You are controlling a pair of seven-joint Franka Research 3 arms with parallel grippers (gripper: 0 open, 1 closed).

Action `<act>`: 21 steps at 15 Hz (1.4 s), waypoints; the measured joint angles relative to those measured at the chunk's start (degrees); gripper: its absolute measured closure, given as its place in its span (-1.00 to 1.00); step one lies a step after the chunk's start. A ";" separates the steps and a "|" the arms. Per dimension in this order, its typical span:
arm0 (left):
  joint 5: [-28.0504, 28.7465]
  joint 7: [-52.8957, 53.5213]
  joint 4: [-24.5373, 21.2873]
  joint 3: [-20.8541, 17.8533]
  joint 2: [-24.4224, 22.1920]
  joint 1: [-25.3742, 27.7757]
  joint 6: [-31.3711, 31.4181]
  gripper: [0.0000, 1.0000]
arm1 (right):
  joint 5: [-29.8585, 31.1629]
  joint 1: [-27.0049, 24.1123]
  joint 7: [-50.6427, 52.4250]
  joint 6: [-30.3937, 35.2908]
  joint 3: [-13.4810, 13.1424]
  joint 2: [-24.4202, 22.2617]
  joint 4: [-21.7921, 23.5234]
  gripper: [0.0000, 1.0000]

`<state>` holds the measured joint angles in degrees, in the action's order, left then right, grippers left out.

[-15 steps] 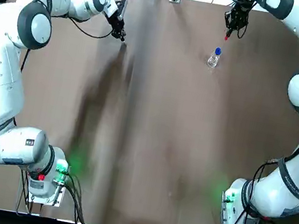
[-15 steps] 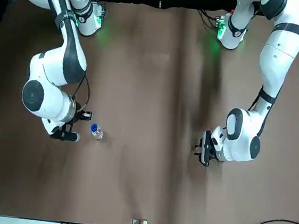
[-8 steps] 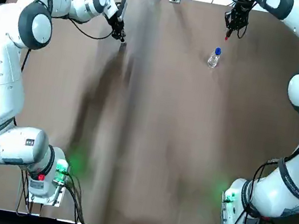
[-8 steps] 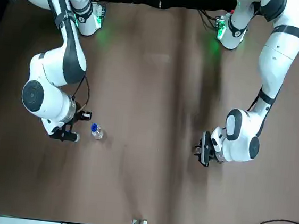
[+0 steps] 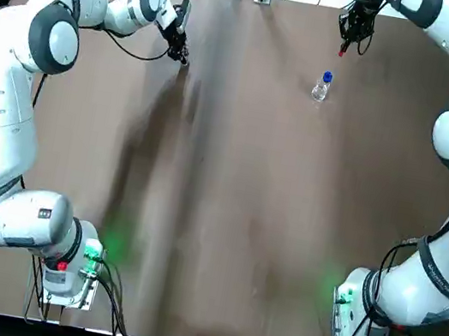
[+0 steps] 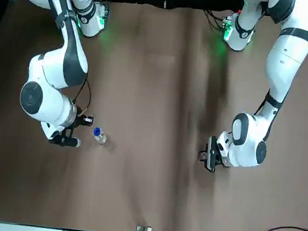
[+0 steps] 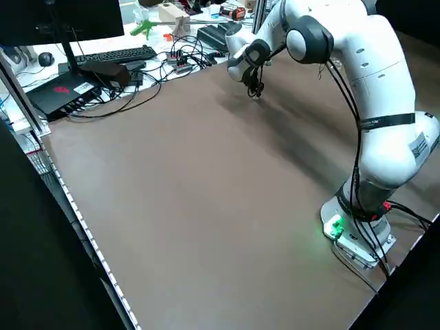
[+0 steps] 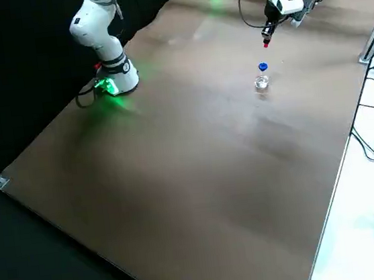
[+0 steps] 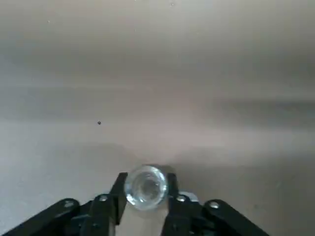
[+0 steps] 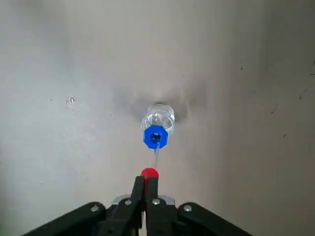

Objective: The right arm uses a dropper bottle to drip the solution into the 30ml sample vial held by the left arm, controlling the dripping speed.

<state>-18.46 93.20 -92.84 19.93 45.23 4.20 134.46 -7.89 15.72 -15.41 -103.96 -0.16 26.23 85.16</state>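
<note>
Black fingers of the right gripper (image 10: 144,189) are pinched nearly together on the red-tipped dropper (image 10: 149,173), whose thin clear tube points down toward the bottle (image 10: 157,127). That gripper hangs above the far right part of the table (image 5: 257,182), raised off the surface, as the right side view shows with the red tip (image 8: 265,43) in the air over the bottle (image 8: 261,79). In the top view the right gripper (image 5: 350,35) lies just beyond the bottle (image 5: 321,87), toward the table's far edge. The bottle stands upright and alone on the brown table, its blue collar open at the top, clear glass below; the dropper is out of it and apart from it.

The left gripper (image 9: 143,206) is closed at narrow width on the vial (image 9: 145,186), a clear round glass seen mouth-on between the two fingers. In the top view this gripper (image 5: 178,38) sits over the far left part of the table, well apart from the right gripper and the bottle. The front view places it (image 6: 210,157) at the end of the left arm (image 6: 280,68), low above the table, and the right arm (image 6: 60,67) bends down beside the bottle (image 6: 99,136). A desk with a keyboard (image 7: 113,54) and cables (image 7: 172,58) lies beyond the table's far edge.
</note>
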 joint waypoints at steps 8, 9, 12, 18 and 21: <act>0.00 0.00 0.00 0.00 0.00 0.02 0.05 -1.00 | 0.00 0.10 0.01 -2.65 0.12 0.52 -0.02 0.91; 0.00 0.00 0.00 0.00 0.00 0.02 0.06 -1.00 | 0.00 0.12 0.01 -2.85 0.13 0.66 -0.02 0.91; 0.00 0.00 0.12 0.00 0.00 0.03 0.17 -1.00 | 0.00 0.10 0.15 -3.00 0.12 0.79 -0.02 0.91; 0.00 -1.70 0.75 0.00 -1.38 0.55 -0.69 -1.00 | 0.00 0.09 1.10 -2.42 0.12 0.80 0.02 0.91; 0.01 -6.54 0.80 -0.01 -5.08 1.43 -6.99 -1.00 | 0.00 0.09 1.28 -2.38 0.12 0.79 0.00 0.91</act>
<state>-18.46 86.66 -92.03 19.93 40.15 5.64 127.47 -7.88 15.81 -14.13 -106.34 -0.04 27.02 85.17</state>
